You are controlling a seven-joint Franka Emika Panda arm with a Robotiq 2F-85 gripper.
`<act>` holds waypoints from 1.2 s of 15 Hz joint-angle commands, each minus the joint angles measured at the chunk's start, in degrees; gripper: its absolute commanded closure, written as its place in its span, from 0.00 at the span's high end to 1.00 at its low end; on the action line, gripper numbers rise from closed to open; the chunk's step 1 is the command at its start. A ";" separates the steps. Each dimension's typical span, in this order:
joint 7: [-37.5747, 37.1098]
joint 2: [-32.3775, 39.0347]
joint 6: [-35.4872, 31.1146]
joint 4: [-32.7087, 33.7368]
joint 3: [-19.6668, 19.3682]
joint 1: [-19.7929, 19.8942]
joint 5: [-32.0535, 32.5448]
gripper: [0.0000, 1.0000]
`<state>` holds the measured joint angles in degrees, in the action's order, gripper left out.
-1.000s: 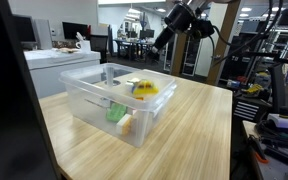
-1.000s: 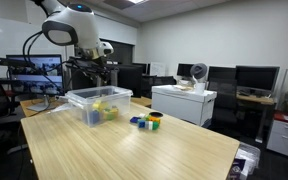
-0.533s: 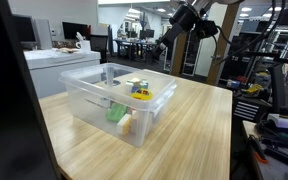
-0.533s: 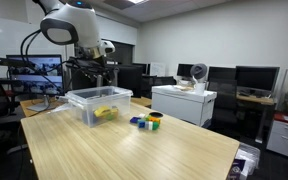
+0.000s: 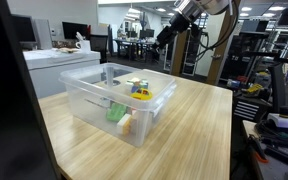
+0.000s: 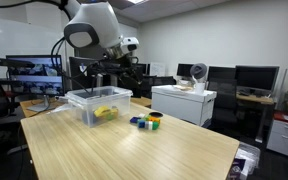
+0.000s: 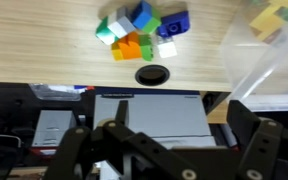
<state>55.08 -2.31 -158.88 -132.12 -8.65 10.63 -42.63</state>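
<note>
We hover the gripper (image 7: 164, 150) wide open and empty between picks; the blocks (image 7: 142, 30) at twelve o'clock call for a descent.

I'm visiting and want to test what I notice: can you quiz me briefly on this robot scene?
1. True or false: the gripper is clamped on a block.
2. The coloured blocks lie: A on the floor; B on the table beside the clear bin; C on a chair.
3. Fill in: the yellow toy lies inside the ____.
Key: 1 false, its jaws stand open and empty; 2 B; 3 bin.
</note>
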 commanded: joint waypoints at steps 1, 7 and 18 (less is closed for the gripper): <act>-10.19 7.60 -4.16 3.41 -2.19 2.42 6.27 1.00; -36.90 16.05 -3.31 4.86 -7.07 1.77 27.13 1.00; -78.23 20.26 2.67 10.84 -8.68 -7.26 43.62 1.00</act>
<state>-15.11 16.07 -157.10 -123.89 -16.07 5.43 -1.84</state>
